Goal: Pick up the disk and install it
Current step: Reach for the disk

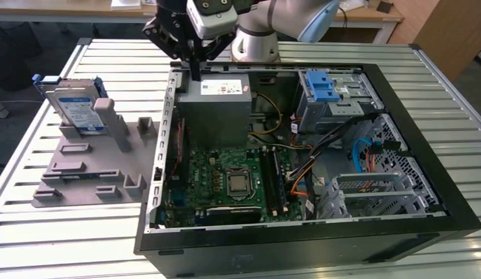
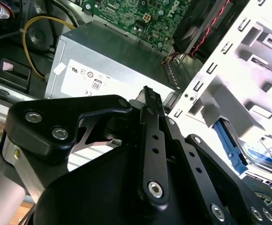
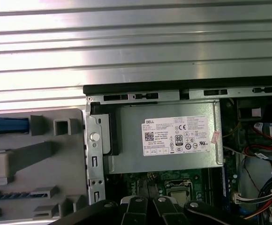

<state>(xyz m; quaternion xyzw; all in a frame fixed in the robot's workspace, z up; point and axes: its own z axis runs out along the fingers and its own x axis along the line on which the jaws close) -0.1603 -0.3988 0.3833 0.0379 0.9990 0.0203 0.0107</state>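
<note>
exterior view: disk (image 1: 77, 110) is standing on edge in grey holder (image 1: 73, 171), exterior view's left, outside pc case (image 1: 302, 244). gripper (image 1: 196, 74) is hovering over grey psu box (image 1: 217, 110) inside case, jaws pressed together, gripping nothing. case also housing green board (image 1: 217, 174).

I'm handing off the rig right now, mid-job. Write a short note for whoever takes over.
Gripper: shut, holding nothing, hanging over the grey power supply near the side wall of the open computer case.
Disk: standing upright in the grey holder on the table at the exterior view's left, outside the case and well apart from the gripper.
Done: nothing yet; the disk is not picked up.
Left: both the pick-up and the install.
</note>
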